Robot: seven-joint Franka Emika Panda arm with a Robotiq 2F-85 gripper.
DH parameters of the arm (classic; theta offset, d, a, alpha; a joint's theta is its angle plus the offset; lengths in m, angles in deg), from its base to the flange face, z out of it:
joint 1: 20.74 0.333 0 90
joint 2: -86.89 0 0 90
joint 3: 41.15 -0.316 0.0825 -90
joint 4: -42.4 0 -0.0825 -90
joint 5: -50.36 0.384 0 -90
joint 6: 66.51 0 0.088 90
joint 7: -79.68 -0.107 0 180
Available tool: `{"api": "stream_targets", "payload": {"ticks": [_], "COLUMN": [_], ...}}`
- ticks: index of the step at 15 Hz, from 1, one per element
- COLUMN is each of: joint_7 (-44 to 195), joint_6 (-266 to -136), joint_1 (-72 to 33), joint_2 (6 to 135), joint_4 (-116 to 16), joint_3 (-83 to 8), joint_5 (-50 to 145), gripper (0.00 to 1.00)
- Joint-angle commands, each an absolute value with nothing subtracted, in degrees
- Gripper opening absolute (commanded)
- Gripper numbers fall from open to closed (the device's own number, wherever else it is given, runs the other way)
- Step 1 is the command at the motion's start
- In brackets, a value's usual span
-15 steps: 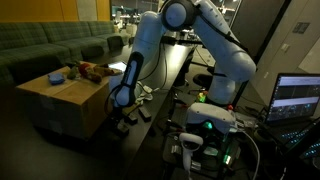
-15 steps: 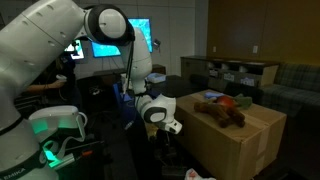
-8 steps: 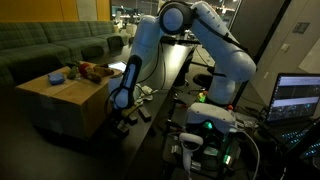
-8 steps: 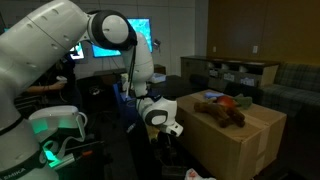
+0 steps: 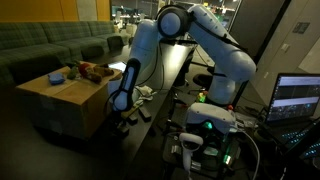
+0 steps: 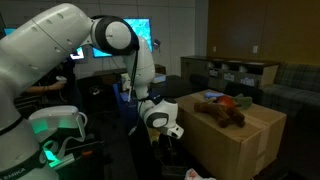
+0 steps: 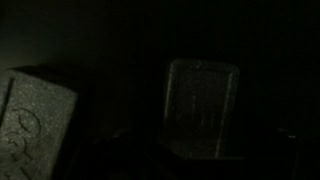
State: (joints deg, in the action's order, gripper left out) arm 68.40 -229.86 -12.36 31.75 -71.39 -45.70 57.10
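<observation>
Exterior view, arm side: the tool hangs low beside the cardboard box, below its top edge, holding nothing. A brown plush toy lies on the box top, well above the tool.
Exterior view, box side: the tool points down at the box's near wall; the plush toy lies on top, untouched.
Wrist view: too dark; only two grey blocks show, the left one with marks cut into its face.
Step in hand: judged as the approach, before any grasp.
Next move calls for: staying low beside the box, down at the small blocks.
</observation>
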Motion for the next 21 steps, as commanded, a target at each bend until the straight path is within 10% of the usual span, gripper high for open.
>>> {"api": "stream_targets", "payload": {"ticks": [1, 7, 21], "joint_7": [69.6, 70.99, 80.4], "joint_6": [-230.63, -229.88, -207.28], "joint_1": [-12.07, -12.83, -20.35], "joint_2": [30.85, 32.93, 55.07], "joint_4": [-69.95, -71.33, -81.14], "joint_3": [-45.38, -45.44, -47.77], "joint_5": [56.72, 56.57, 57.02], "gripper": [0.76, 0.33, 0.33]}}
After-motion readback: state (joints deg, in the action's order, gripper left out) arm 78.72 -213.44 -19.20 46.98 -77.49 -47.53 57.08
